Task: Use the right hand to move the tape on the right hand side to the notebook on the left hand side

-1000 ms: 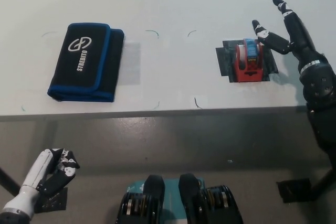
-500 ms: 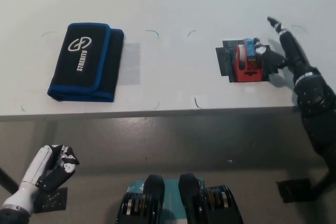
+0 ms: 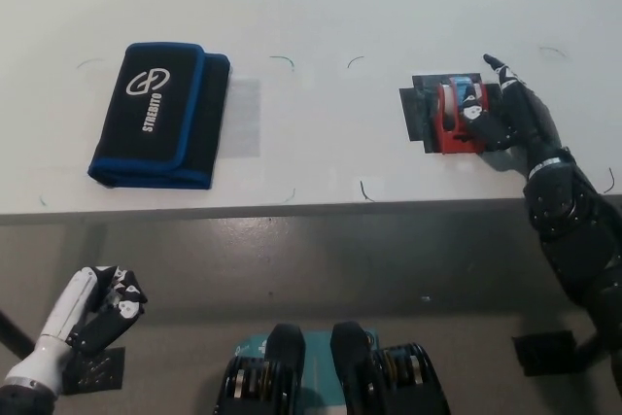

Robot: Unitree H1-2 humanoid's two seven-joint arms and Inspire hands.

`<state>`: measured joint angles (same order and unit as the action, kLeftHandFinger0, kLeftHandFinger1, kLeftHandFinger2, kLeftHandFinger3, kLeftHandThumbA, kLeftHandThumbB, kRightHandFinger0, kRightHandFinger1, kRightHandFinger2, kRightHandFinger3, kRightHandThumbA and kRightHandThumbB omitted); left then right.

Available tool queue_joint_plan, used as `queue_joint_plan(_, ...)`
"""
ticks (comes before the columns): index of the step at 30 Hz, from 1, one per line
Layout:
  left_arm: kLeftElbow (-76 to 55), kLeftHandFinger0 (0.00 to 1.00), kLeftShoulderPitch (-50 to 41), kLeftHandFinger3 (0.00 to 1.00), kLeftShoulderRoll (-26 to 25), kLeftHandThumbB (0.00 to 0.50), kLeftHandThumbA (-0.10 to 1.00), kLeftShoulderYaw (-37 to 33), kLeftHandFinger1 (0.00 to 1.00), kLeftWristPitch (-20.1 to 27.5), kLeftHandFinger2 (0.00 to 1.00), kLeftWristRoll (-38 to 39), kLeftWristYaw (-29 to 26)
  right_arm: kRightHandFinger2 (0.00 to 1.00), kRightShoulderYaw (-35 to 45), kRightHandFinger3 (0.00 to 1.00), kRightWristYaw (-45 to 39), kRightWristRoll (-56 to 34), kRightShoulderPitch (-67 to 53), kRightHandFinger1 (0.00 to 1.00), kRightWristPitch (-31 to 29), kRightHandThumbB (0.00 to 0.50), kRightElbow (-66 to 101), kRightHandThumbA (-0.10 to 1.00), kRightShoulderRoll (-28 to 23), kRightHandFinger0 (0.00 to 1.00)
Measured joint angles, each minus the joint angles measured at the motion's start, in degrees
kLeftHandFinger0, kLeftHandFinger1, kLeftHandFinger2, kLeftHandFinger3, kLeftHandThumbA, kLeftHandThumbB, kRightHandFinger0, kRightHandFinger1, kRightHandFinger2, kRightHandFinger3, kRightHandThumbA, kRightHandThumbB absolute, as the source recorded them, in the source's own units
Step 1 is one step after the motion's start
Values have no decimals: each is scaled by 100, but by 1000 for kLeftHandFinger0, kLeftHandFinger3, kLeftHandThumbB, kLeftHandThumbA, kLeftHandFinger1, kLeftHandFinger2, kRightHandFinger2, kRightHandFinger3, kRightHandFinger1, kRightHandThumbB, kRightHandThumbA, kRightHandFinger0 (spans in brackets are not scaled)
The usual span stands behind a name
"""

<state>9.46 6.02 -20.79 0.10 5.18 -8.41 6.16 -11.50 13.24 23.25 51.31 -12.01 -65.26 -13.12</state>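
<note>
A red tape dispenser (image 3: 453,120) with a blue top sits on a black mat (image 3: 417,114) at the right of the white table. My black right hand (image 3: 507,116) presses against the dispenser's right side, fingers curled around it, and it still rests on the mat. The notebook (image 3: 160,113), a black case with blue edging and white lettering, lies at the table's left. Below the table edge at the lower left hangs my white left hand (image 3: 95,313) with its fingers curled on nothing.
The white table (image 3: 321,7) stretches between the notebook and the dispenser, with faint pen marks (image 3: 282,59) on it. Its front edge (image 3: 292,209) runs across the middle of the picture. Dark floor lies below.
My right hand has come down and leftward from beside the dispenser and closed its fingers around it. The dispenser has stayed on the mat. The left hand has barely moved.
</note>
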Motion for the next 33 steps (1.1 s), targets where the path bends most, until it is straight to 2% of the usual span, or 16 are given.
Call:
queue_joint_plan(4, 9, 93, 0, 386, 0, 362, -100, 0, 170, 3, 311, 6, 3, 1000, -58, 1000, 103, 17, 1, 1000, -44, 500, -63, 578, 30, 1000)
queue_joint_plan(6, 27, 63, 0, 392, 0, 345, -100, 0, 141, 11, 300, 10, 4, 1000, -80, 1000, 132, 19, 0, 1000, -66, 500, -74, 560, 38, 1000)
queue_joint_plan(10, 30, 59, -1, 398, 0, 337, -100, -1, 149, 12, 302, 9, 4, 1000, -125, 1000, 162, 21, 0, 1000, -83, 500, -81, 561, 57, 1000)
queue_joint_plan(14, 30, 56, -2, 395, 0, 342, -100, 0, 146, 11, 283, 9, 4, 1000, -158, 1000, 190, 20, -1, 1000, -136, 500, -80, 501, 100, 1000)
queue_joint_plan(15, 29, 40, -2, 391, 1, 339, -100, -1, 127, 11, 263, 9, 5, 1000, -157, 1000, 191, 19, -1, 1000, -150, 500, -79, 554, 111, 1000)
queue_joint_plan(18, 30, 24, -2, 387, 0, 331, -100, -1, 113, 12, 257, 14, 10, 1000, -171, 1000, 204, 20, 0, 1000, -171, 500, -71, 575, 175, 1000)
queue_joint_plan(21, 48, 28, -1, 392, 0, 334, -100, -2, 120, 29, 265, 13, 11, 1000, -176, 1000, 236, 20, 2, 1000, -174, 500, -73, 566, 266, 1000)
queue_joint_plan(26, 64, 111, -2, 387, -1, 338, -100, -1, 185, 35, 306, 17, 14, 1000, -196, 1000, 277, 20, 12, 1000, -173, 500, -92, 572, 360, 1000)
queue_joint_plan(31, 62, 77, -1, 385, 0, 345, -100, -2, 161, 25, 290, 35, 23, 1000, -211, 1000, 304, 19, 44, 1000, -170, 500, -140, 611, 480, 1000)
queue_joint_plan(33, 62, 76, 4, 383, 0, 338, -100, -5, 158, 26, 287, 38, 27, 1000, -224, 1000, 325, 19, 76, 1000, -177, 500, -194, 572, 547, 1000)
